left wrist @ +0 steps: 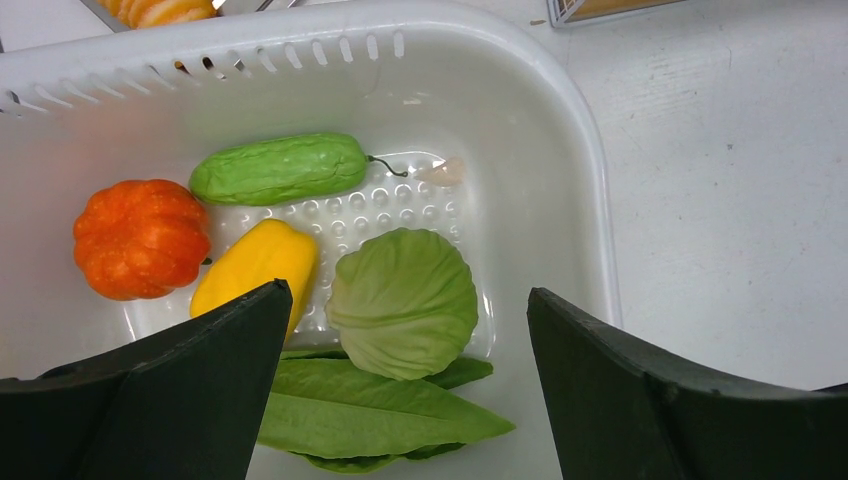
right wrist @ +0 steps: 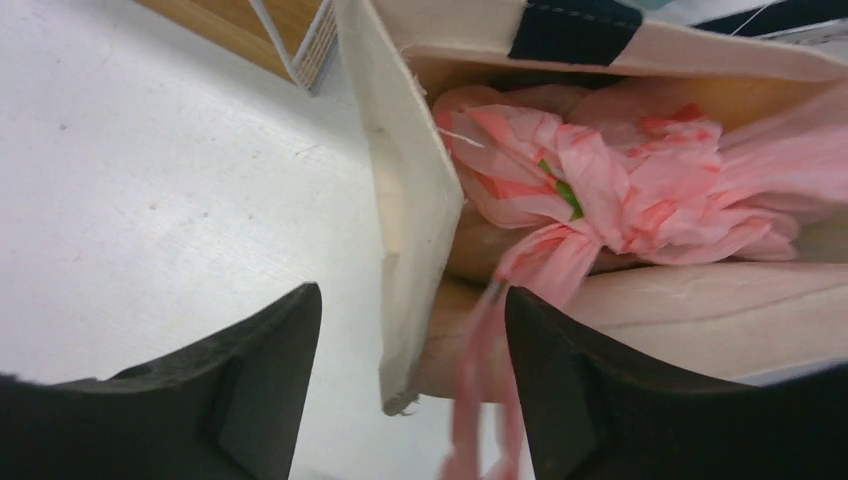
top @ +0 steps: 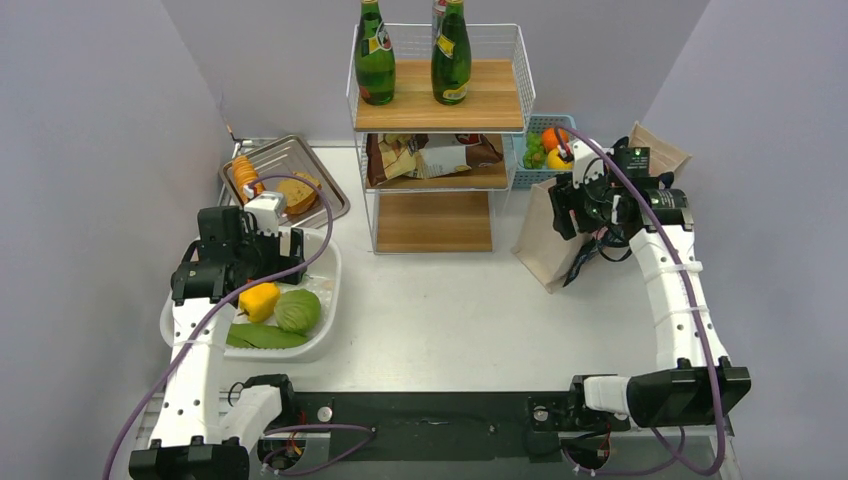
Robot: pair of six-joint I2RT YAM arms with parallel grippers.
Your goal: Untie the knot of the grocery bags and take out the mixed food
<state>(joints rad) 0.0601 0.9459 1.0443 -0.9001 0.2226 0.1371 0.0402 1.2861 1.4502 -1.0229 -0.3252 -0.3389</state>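
Observation:
The pink grocery bag [right wrist: 640, 170] lies bunched inside the beige canvas tote [right wrist: 405, 190], which stands at the right [top: 545, 235]. Its knot [right wrist: 585, 235] sits at the tote's mouth. A thin pink handle strand [right wrist: 480, 390] hangs down from the knot, close to my right finger [right wrist: 600, 400]. My right gripper [right wrist: 410, 300] is open, straddling the tote's wall edge and that strand [top: 562, 205]. The mixed food in the bag is hidden, apart from a green speck [right wrist: 567, 192]. My left gripper [left wrist: 408, 292] is open and empty above the white tub [left wrist: 560, 200].
The tub [top: 325, 340] holds a green cucumber-like vegetable [left wrist: 278, 168], an orange pumpkin [left wrist: 140, 238], a yellow pepper [left wrist: 255, 265], a cabbage [left wrist: 403, 300] and leaves [left wrist: 370, 410]. A wire shelf rack [top: 438, 140] with green bottles, a metal tray [top: 300, 170] and a blue basket [top: 540, 150] stand behind.

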